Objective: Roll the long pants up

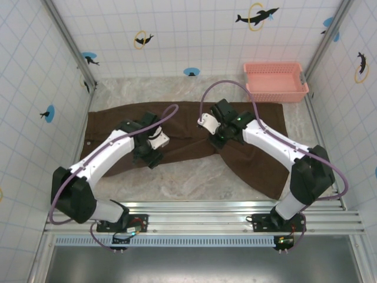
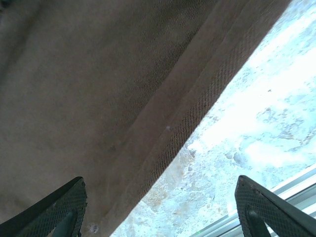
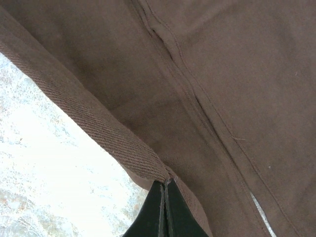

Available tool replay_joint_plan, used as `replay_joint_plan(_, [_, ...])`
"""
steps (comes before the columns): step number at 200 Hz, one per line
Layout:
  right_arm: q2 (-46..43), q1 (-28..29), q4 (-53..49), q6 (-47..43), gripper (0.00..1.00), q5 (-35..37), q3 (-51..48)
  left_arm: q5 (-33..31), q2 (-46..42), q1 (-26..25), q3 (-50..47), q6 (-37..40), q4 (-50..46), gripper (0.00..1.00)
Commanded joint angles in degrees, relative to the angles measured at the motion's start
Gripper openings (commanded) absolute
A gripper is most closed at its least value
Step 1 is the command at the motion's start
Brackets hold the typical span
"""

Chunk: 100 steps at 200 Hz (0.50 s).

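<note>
Gripping step; rolling not yet begun. My right pincer (image 3: 164, 184) is clenching the hem of the long pants (image 3: 232, 74) at its tips. My left pincer (image 2: 159, 190) is hanging released, straddling the edge. Next move likely needs the left closing on cloth.

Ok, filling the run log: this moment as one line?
dark brown cloth long pants: spread out, unrolled | left gripper: open over their edge | right gripper: shut on their edge

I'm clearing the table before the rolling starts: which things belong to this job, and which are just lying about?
For the job:
long pants
left tool, open over their edge
right tool, shut on their hem

Lying about:
pink basket, far right corner
</note>
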Motion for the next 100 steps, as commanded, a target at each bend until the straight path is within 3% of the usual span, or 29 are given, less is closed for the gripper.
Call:
replay_joint_plan(1, [-0.77, -1.14, 1.24, 0.09, 0.0, -0.33, 2.53, -3.17, 2.7, -0.29, 1.93, -1.3, -3.35, 0.8])
replay_joint_plan(27, [-1.03, -1.63, 1.24, 0.16, 0.0, -0.49, 3.01, -4.54, 4.66, -0.29, 1.27, -1.96, -2.65, 0.77])
replay_joint_plan(47, [-1.47, -1.99, 1.24, 0.3, 0.0, -1.29, 3.18, -9.57, 8.61, -0.29, 1.12, -3.56, -2.49, 0.64])
replay_joint_plan(55, [-1.72, -2.06, 1.24, 0.27, 0.0, -1.39, 3.27, -11.31, 10.8, -0.16, 1.12, -4.28, -1.94, 0.51])
replay_joint_plan(59, [-1.86, -2.12, 1.21, 0.29, 0.0, -1.42, 3.15, -12.11, 12.04, -0.18, 1.12, -4.62, -1.72, 0.33])
replay_joint_plan(64, [-2.11, -2.23, 1.23, 0.35, 0.0, -1.51, 3.03, -13.55, 13.57, -0.24, 1.12, -5.29, -1.61, 0.0])
replay_joint_plan(100, [-2.7, -2.77, -0.37, -0.27, 0.0, -1.88, 2.2, -23.34, 17.51, -0.2, 4.47, -7.54, -2.95, 0.0])
